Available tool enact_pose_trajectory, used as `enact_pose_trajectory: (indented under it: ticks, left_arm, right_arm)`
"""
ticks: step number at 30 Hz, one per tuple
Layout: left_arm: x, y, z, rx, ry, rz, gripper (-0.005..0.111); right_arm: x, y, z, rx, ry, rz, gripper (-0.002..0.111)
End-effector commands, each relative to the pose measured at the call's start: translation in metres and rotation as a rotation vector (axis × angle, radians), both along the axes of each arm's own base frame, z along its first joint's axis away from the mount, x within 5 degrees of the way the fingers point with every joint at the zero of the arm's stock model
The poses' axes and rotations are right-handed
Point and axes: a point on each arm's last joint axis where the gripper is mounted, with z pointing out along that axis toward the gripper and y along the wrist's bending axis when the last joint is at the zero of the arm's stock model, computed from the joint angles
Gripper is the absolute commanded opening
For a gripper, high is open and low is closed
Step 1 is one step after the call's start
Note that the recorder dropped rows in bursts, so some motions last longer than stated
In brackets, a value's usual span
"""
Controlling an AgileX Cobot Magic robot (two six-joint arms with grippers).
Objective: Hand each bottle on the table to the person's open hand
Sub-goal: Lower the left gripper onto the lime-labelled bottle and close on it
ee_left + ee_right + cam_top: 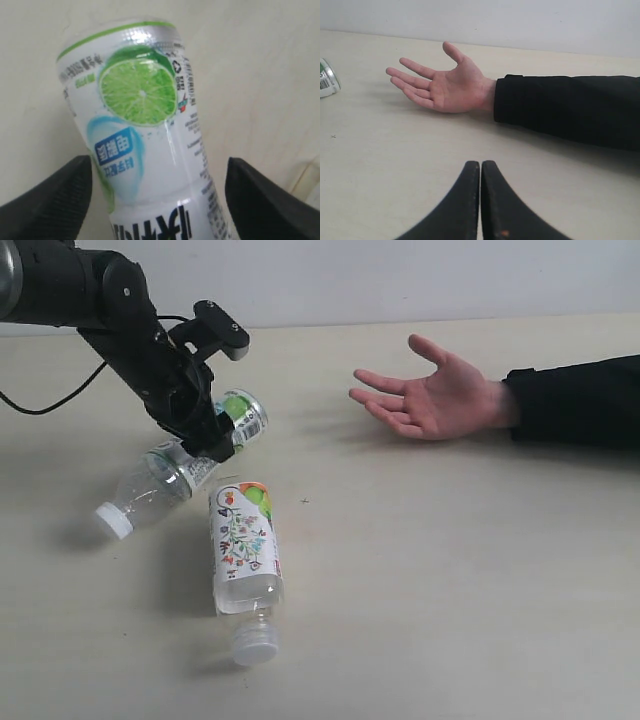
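A plain pale grey wall (400, 280) spans the background.

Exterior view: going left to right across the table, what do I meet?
clear plastic bottle with lime-green and silver label → clear plastic bottle with white floral label → bare open hand, palm up → black sleeve

Layout of the surface (450, 590) as you face it: at the left, the rear bottle (150, 485) sits slantwise, between the open fingers of the left gripper (213, 440), with its cap toward the near left. Just before it the front bottle (243, 555) lies lengthwise on the surface, cap toward you. You find the person's open hand (435, 395) at the right rear, well apart from both bottles, its arm running off to the right.
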Motion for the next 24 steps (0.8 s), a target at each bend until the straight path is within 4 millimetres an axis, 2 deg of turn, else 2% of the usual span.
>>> enact_pose_trajectory:
  ticks: [1,20,22,24]
  left_arm:
    - [0.004,0.001,0.003,-0.036,-0.019,0.089,0.071]
    - [0.003,0.002,-0.007,-0.038,0.031,0.135,0.067]
    - [0.004,0.002,-0.007,-0.039,0.024,0.135,0.063]
    - [0.004,0.002,-0.007,-0.038,0.024,0.134,0.051]
  right_arm:
    - [-0.001,0.000,0.000,0.002,-0.011,0.002,0.001]
    - [-0.001,0.000,0.000,-0.002,-0.012,0.002,0.001]
    - [-0.001,0.000,0.000,-0.002,-0.012,0.002,0.001]
    - [-0.001,0.000,0.000,-0.002,-0.012,0.002,0.001]
